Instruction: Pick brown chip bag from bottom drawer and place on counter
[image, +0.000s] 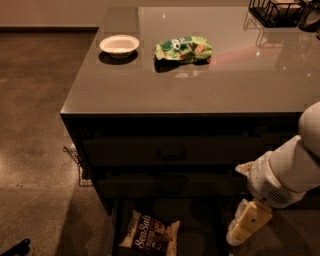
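— Counter (210, 90) looks glossy from where I stand. What's on it?
— A white bowl (119, 45) and a green chip bag (183, 49) side by side, with a wire rack (274, 10) in the far right corner.
— And the brown chip bag (150, 234)?
— Lying flat in the open bottom drawer (200, 225), toward its left side.
— Where's the gripper (248, 222)?
— Low on the right, in front of the drawer stack, pointing down, well apart from the bag. It isn't touching the bag. It's spread wide open.
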